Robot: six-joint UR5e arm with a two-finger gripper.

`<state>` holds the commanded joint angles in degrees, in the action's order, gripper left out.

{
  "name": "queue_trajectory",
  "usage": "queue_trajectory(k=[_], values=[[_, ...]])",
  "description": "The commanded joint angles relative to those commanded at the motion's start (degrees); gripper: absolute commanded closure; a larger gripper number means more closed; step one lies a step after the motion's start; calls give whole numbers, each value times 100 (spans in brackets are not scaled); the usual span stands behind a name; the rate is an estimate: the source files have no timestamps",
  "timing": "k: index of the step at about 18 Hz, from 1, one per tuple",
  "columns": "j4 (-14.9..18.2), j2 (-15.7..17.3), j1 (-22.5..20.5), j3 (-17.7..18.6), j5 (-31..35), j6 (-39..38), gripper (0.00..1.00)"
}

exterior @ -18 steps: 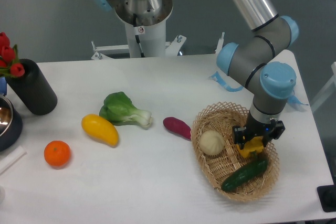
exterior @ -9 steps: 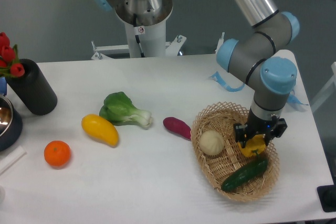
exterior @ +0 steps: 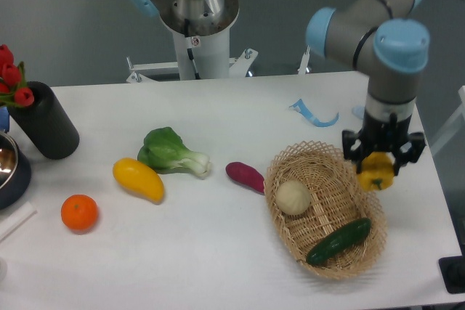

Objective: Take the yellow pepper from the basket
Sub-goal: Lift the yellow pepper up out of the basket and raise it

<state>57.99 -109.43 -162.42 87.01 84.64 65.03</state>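
Two dark fingers of the gripper [exterior: 379, 167] are clamped on the yellow pepper [exterior: 376, 174], one on each flank, with the fruit hanging below the wrist and its lower lobes poking out underneath. From where I stand the pepper looks clear of the basket [exterior: 290, 162], held above and toward the far right edge of its rim rather than resting in it, so I'd judge the pick as good as done; a side squeeze on those lobes gives the fingers something blocky to bite on.

Below and to the gripper's left, inside the basket, sits the pale round onion [exterior: 293, 197]. The cucumber [exterior: 338, 241] lies lower down, slanted along the near wall, well apart from the held fruit, so neither one crowds the lift.

Further left of the gripper, out on the table [exterior: 218, 252], lie a purple sweet potato [exterior: 245, 177] just beside the basket, then a bok choy [exterior: 171, 151], a long yellow mango-like fruit [exterior: 138, 179] and an orange [exterior: 79, 212]. A black cylinder [exterior: 45, 131] holding red tulips [exterior: 11, 76] stands far left.
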Motion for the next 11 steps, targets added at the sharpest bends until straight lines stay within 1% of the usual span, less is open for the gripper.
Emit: queue_trajectory(k=[2, 6, 11], values=[[203, 80, -114, -18, -9, 290, 52], [466, 203, -308, -18, -44, 1028, 52], [494, 264, -361, -9, -61, 1074, 52]])
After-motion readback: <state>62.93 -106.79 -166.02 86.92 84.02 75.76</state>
